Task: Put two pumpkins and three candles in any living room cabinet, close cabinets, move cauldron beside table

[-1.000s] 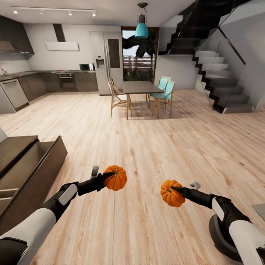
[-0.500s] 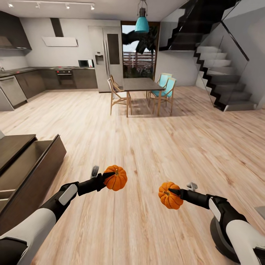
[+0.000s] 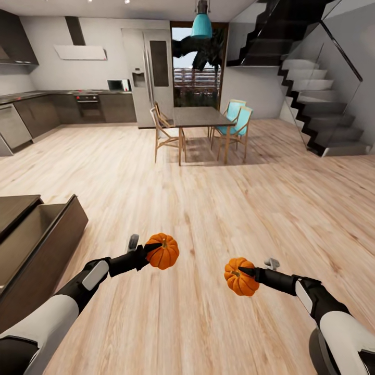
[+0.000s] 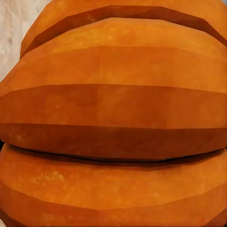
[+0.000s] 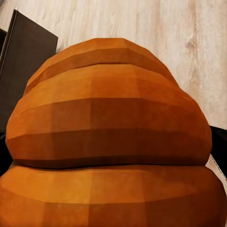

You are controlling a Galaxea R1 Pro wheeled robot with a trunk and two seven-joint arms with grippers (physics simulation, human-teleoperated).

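Head view. We log two pumpkins, both carried above the wooden floor (image 3: 208, 208) in the lower half of the frame. The left gripper (image 3: 147, 251) is clamped on the left pumpkin (image 3: 162, 251); the right gripper (image 3: 249, 271) is clamped on the right pumpkin (image 3: 239, 277). Each fruit is orange, ribbed, with a short brownish stem, and sits out at the fingertips. The cabinet (image 3: 36, 245), dark brown with one drawer pulled open, lies at the frame's left edge. Risk, in our judgement: round, ribbed bodies held only at the tips may roll or slip free if the base turns sharply toward that drawer, and the left arm could strike the open drawer front.

Left wrist view. We record the left pumpkin (image 4: 113, 113) crowding the lens: broad orange ribs, darker creases, a sliver of pale floor at the upper left.

Right wrist view. We record the right pumpkin (image 5: 109, 137), same ribbing, with the cabinet (image 5: 23, 66) as a dark panel in the upper left and floor beyond. Risk: the close view hides the drop point.
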